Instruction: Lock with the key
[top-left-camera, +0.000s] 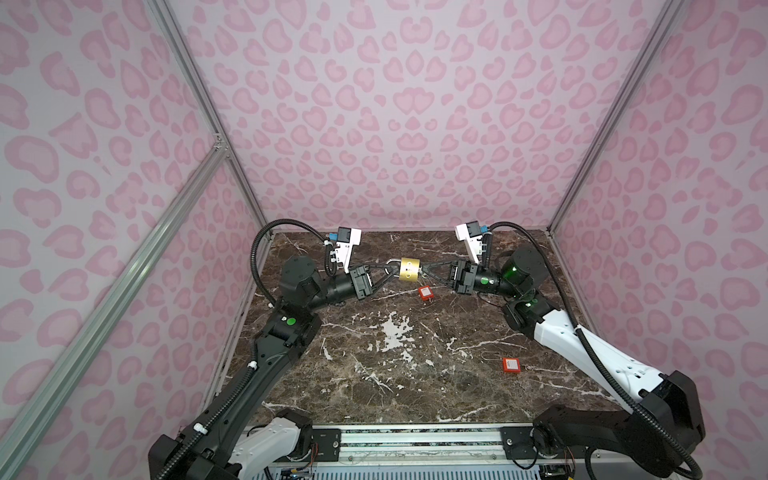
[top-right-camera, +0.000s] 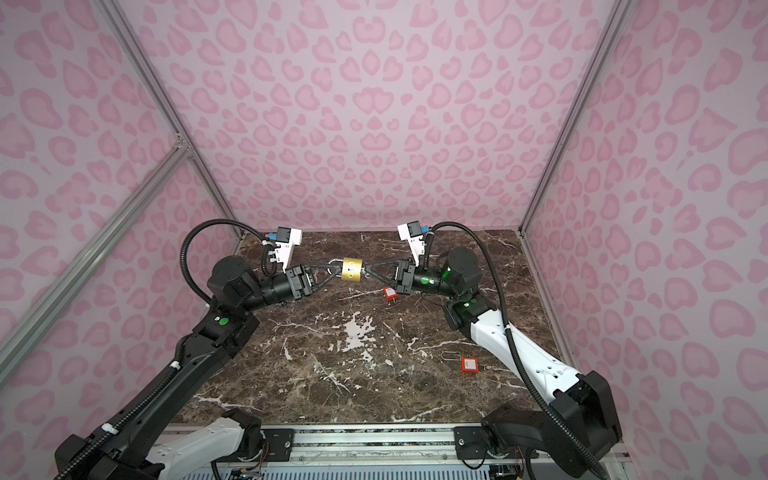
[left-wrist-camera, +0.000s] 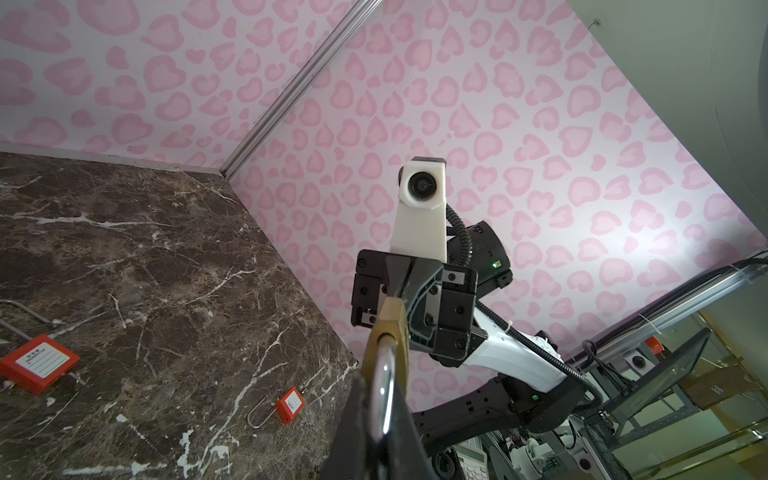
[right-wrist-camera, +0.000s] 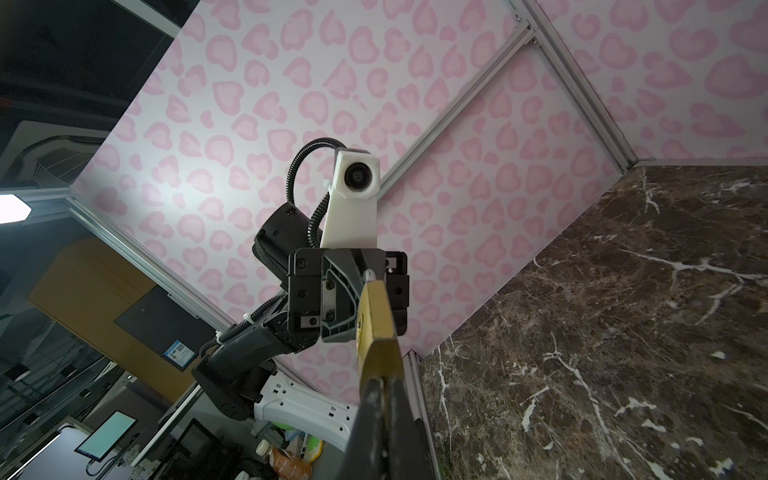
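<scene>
both top views: left gripper (top-left-camera: 388, 270) clamping the shackle (top-left-camera: 392, 265) of the brass padlock (top-left-camera: 409, 269) hanging in mid-air; right gripper (top-left-camera: 424, 272) pinching shut on what looks like the key (top-left-camera: 421, 272) at the padlock's base | left wrist: shackle (left-wrist-camera: 384, 382) sitting between closed fingers (left-wrist-camera: 357, 415) | right wrist: fingertips (right-wrist-camera: 370, 415) covering the key below the padlock (right-wrist-camera: 376, 328); insertion seeming done, turning seeming left

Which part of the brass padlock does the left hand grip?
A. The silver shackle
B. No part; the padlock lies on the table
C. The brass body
A: the left hand is shut on the silver shackle of the brass padlock, which is up off the marble table.
</scene>
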